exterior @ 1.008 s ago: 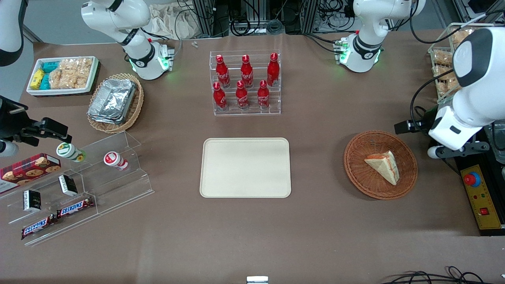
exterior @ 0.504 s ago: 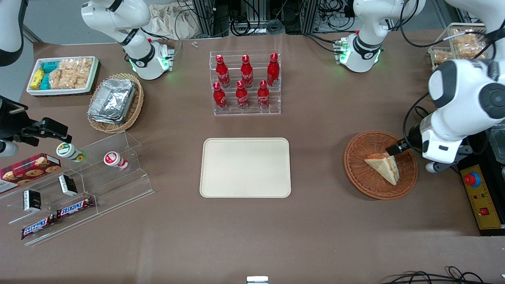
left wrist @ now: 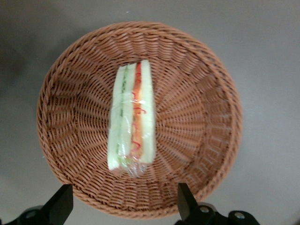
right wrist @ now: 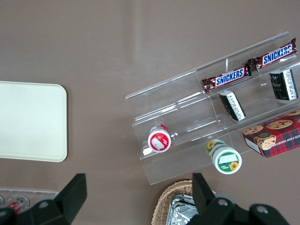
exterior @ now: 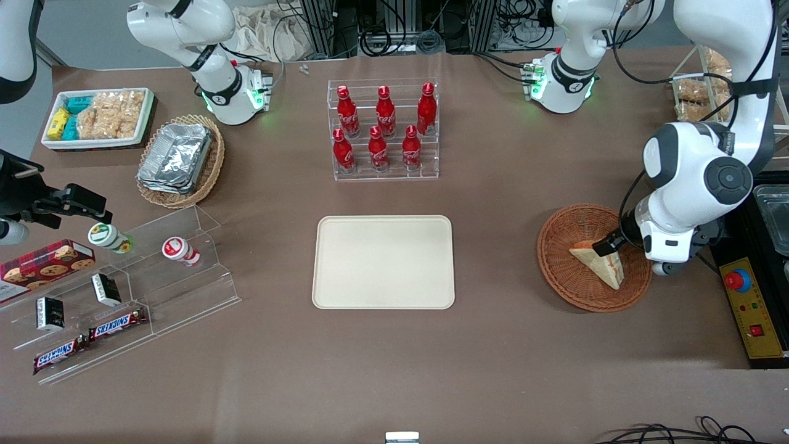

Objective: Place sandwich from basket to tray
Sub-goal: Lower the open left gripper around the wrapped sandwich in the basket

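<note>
Inside the basket [exterior: 570, 280], toward the working arm's end of the table, the sandwich [exterior: 601, 264] lies on its side. Just above it hangs the gripper [left wrist: 124, 206], fingers [left wrist: 185, 201] spread wide and clear of the bread. Mid-table, well apart, sits the bare tray [exterior: 383, 261].

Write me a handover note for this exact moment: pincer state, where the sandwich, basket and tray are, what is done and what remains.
Pincer: open, empty, poised above the basket with its fingers spread wider than the sandwich.
Sandwich: lying in the basket, not gripped.
Basket: on the table toward the working arm's end.
Tray: mid-table, nothing on it.
Done: pincer lined up over the sandwich.
Left: lower, close on the sandwich, lift it out, carry it to the tray, release.
</note>
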{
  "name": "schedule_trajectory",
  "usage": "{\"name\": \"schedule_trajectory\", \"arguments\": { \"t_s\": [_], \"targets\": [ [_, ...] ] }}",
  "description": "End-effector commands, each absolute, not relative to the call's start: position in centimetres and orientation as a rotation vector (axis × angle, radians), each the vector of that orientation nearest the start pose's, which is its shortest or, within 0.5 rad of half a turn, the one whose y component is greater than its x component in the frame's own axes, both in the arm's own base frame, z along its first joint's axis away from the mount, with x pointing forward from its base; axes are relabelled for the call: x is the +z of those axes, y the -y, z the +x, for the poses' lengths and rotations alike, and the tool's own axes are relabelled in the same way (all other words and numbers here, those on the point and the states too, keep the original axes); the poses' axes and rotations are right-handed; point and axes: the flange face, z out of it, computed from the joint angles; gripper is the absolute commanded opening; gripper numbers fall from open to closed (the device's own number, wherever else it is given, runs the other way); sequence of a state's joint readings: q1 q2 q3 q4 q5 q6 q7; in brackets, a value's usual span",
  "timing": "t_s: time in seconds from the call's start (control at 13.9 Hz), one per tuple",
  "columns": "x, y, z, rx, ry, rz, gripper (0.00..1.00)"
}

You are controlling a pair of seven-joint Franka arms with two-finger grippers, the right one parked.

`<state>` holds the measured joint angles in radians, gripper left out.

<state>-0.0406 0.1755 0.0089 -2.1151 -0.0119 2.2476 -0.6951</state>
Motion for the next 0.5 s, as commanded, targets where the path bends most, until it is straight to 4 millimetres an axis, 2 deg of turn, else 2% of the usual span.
{"name": "schedule_trajectory", "arguments": {
  "t_s": [0.0,0.29,0.43],
  "targets": [
    [31.1,1.1,54.9,0.027,1.06,-2.936,1.0],
    [28.5,0.4,54.9,0.016,1.076,-2.93,1.0],
    [28.0,0.3,54.9,0.014,1.054,-2.925,1.0]
  ]
}}
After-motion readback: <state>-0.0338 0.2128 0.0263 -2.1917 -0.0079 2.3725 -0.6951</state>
